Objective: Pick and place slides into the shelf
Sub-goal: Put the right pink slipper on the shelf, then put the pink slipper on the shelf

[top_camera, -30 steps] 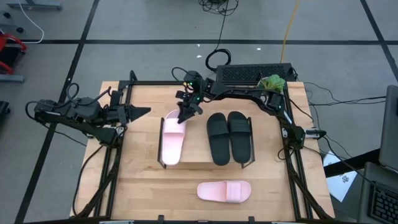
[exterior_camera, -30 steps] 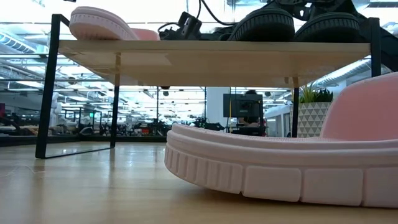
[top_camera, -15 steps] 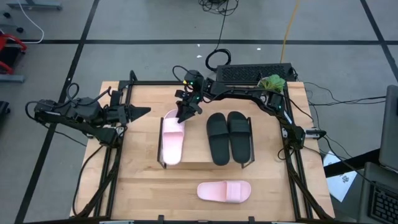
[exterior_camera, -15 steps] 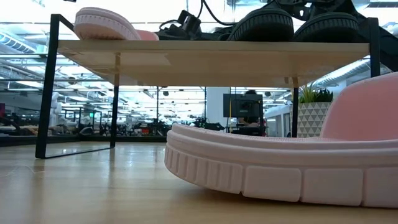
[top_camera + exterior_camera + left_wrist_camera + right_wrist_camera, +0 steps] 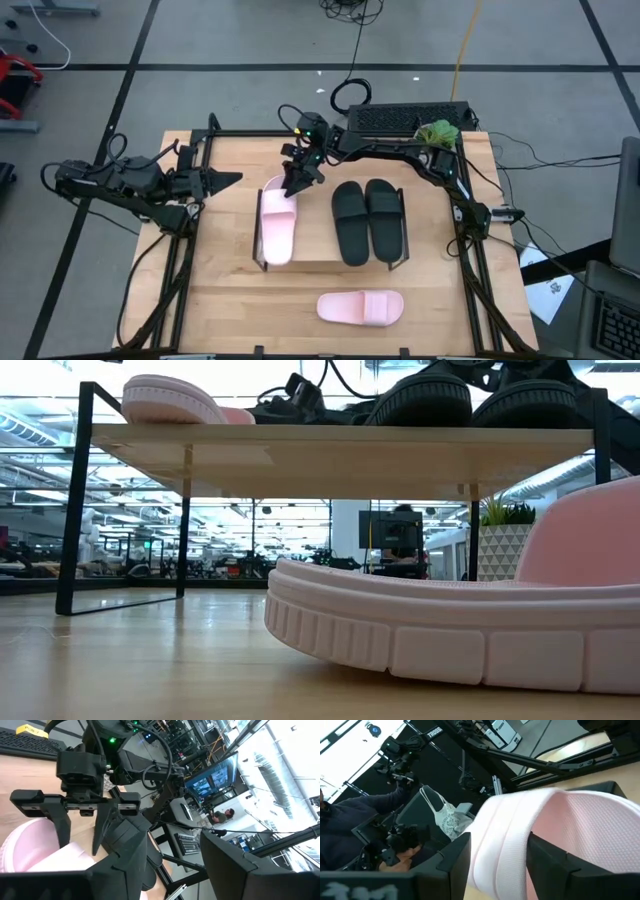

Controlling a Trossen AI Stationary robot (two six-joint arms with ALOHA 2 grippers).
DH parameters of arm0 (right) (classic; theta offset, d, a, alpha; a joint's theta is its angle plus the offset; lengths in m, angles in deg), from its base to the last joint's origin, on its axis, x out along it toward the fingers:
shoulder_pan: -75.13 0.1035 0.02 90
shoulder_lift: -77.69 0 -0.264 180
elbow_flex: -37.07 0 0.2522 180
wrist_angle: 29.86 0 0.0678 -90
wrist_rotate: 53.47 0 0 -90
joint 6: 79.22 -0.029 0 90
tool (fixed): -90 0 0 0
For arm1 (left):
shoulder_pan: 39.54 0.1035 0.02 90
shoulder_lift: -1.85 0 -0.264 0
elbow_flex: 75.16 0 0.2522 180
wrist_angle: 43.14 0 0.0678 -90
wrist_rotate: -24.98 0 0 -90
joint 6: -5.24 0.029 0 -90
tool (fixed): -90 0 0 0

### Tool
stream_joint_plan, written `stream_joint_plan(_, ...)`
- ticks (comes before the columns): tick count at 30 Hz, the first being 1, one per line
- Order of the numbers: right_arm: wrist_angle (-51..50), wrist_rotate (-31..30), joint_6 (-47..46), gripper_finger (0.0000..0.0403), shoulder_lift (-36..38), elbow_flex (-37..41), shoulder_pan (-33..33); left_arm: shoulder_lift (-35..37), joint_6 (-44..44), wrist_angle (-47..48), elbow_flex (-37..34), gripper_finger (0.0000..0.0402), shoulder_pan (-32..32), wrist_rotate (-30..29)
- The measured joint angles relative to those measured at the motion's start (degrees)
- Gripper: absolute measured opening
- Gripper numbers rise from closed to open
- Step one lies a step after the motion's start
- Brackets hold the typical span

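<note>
The shelf (image 5: 325,262) stands mid-table with a light board top (image 5: 340,445). One pink slide (image 5: 277,225) lies sole-down on its left part (image 5: 165,400). The black pair (image 5: 370,220) lies side by side to its right (image 5: 470,398). The second pink slide (image 5: 360,307) lies on the table near the front edge (image 5: 470,630). My right gripper (image 5: 297,182) is at the far end of the shelved pink slide, part open. My left gripper (image 5: 228,180) waits open left of the shelf (image 5: 175,870). My right gripper is letting go of the shelved pink slide's broad strap (image 5: 500,820), with one finger outside the strap and one inside it. It reaches in nearly level from the far side (image 5: 80,845). The slide lies flat on the shelf board.
A black keyboard (image 5: 405,117) and a green plant (image 5: 438,132) sit at the far edge of the table. Black frame rails run along both sides (image 5: 470,250). Bare wood lies between the shelf and the front slide (image 5: 250,300).
The near end of the pink slide on the shelf has slid a little toward the black pair while in my right gripper. The right wrist has risen slightly above the board.
</note>
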Motion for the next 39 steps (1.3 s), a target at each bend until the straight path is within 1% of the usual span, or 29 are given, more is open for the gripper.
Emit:
stream_joint_plan(7,0.72,-0.07,-1.06,0.0171,0.64,-0.01,0.16,0.04,0.21,0.0,0.0,0.0182,-0.02,0.17)
stream_joint_plan(15,0.79,-0.12,0.36,0.0171,0.81,-0.02,0.18,0.04,0.21,0.0,0.0,0.0182,-0.01,0.79)
stream_joint_plan(20,0.57,-2.94,2.21,0.0171,0.81,-0.02,0.18,0.04,0.21,0.0,0.0,0.0182,-0.01,0.79)
stream_joint_plan(24,0.28,-3.54,2.9,0.0171,0.81,-0.02,0.18,0.06,0.18,0.0,0.0,0.0182,-0.02,0.79)
stream_joint_plan(28,-0.79,-6.26,5.62,0.0171,0.81,-0.02,0.18,0.04,0.17,0.0,0.0,0.0182,-0.02,0.79)
stream_joint_plan(31,-0.91,-6.69,6.54,0.0171,0.81,-0.02,0.18,0.05,0.15,0.0,0.0,0.0182,-0.02,0.79)
stream_joint_plan(36,-1.12,-9.34,7.8,0.0171,0.81,-0.04,0.18,0.04,0.12,0.0,0.0,0.0182,-0.02,0.79)
stream_joint_plan(39,-1.15,-9.58,8.08,0.0171,0.81,-0.04,0.18,0.04,0.1,0.0,0.0,0.0182,-0.02,0.79)
